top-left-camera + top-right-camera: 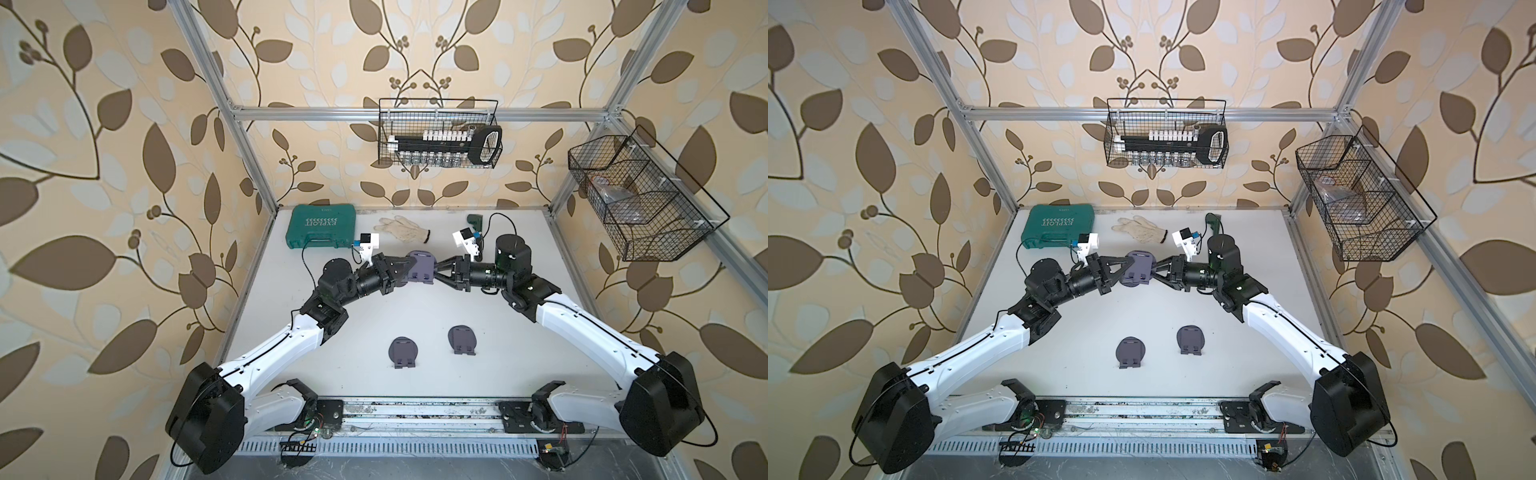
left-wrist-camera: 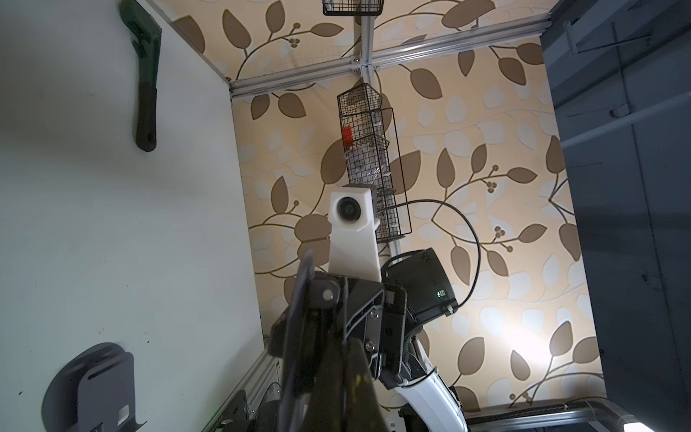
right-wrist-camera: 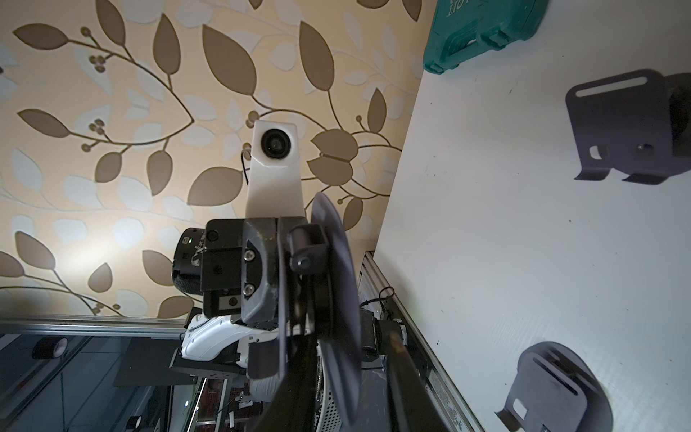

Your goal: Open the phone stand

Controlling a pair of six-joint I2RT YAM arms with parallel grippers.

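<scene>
Holding the phone stand (image 1: 420,267) in the air betw. both arms, the robot is working above the far middle of the desk (image 1: 415,307), w/ the stand not touching it. The left gripper (image 1: 409,269) is clamping tight on the stand's flat plate. The right gripper (image 1: 436,268) is reaching in from the opposite side, jaws standing narrow on both sides of the round plate (image 3: 336,284). If they are pinching it or not, the pictures are not telling.

Judging from this, the step in hand is taking the second grip, then spreading the two plates. To do it well, the left gripper is probably serving best as a fixed anchor. The right one is needing a firm bite near the rim, away from the hinge (image 3: 303,243), & an arc around that hinge, not a straight pull; otherwise the plate is risking to slip out.

Both top views are giving the layout: arms meeting, one other stand (image 1: 402,351) & another other stand (image 1: 462,337) lying well apart, nearer the front. They are showing the held stand face-on, so no gap info. The right wrist view is showing it edge-on, plates close together. The left wrist view is showing a wrench (image 2: 146,93) whole, only partly seen from the top.
</scene>
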